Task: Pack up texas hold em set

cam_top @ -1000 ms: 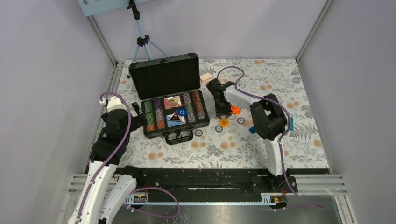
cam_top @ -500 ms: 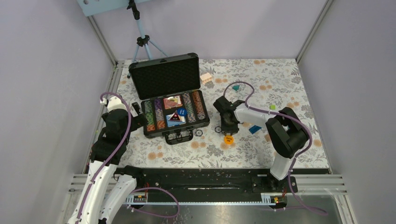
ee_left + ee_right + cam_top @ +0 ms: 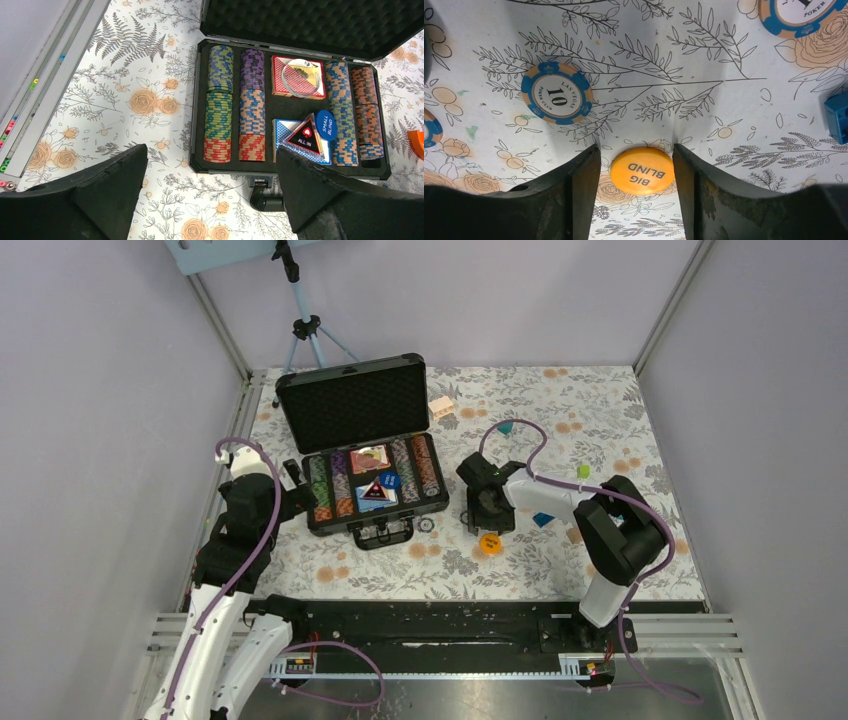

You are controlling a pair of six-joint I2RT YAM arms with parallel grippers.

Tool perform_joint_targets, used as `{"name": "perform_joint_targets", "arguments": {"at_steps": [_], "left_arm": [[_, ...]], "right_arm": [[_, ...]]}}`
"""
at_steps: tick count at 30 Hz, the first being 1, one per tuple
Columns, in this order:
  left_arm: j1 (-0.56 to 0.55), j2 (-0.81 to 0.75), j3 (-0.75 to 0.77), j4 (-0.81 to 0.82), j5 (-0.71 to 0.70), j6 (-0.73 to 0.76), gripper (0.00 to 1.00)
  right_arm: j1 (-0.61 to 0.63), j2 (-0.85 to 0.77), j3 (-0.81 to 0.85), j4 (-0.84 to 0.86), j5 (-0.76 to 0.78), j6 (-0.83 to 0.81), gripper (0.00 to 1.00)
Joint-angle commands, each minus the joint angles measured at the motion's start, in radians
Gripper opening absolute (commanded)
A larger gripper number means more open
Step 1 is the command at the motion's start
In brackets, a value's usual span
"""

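Observation:
The black briefcase (image 3: 436, 502) lies open at the left, lid (image 3: 352, 402) upright. Rows of striped poker chips (image 3: 218, 100), two card decks (image 3: 298, 85) and a blue SMALL BLIND disc (image 3: 326, 125) fill its tray. My left gripper (image 3: 211, 152) hangs open over the case's front left corner, holding nothing. Right of the case, my right gripper (image 3: 636, 148) is low over the table. Its open fingers straddle the orange BIG BLIND disc (image 3: 642, 170), which lies flat with a gap on each side. Loose chips (image 3: 556, 92) lie just beyond it.
Another loose chip (image 3: 427, 525) lies by the case handle (image 3: 265, 197). Teal blocks (image 3: 543, 519) sit right of the right gripper and further back (image 3: 506, 427). A wooden block (image 3: 441, 405) lies beside the lid. An orange block (image 3: 416, 142) shows right of the case. A tripod (image 3: 305, 330) stands at the back.
My right gripper has come toward the near edge, and the orange disc lies nearer too. Its jaws have spread apart around the disc. The left arm has not moved.

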Motion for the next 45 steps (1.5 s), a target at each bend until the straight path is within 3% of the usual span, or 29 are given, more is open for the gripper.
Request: {"name": "perform_joint_targets", "arguments": {"at_steps": [1, 19, 29, 45], "left_arm": [[-0.006, -0.006, -0.002, 0.051, 0.015, 0.016, 0.99], [-0.015, -0.011, -0.002, 0.051, 0.02, 0.016, 0.99], [-0.015, -0.014, -0.004, 0.05, 0.019, 0.016, 0.99], [-0.017, -0.018, -0.004, 0.051, 0.019, 0.016, 0.99]], "right_arm": [[0.01, 0.028, -0.07, -0.052, -0.001, 0.038, 0.64], [0.08, 0.038, -0.104, -0.112, 0.038, 0.099, 0.66], [0.082, 0.073, -0.095, -0.126, 0.062, 0.096, 0.61], [0.107, 0.07, -0.102, -0.149, 0.06, 0.094, 0.66]]}}
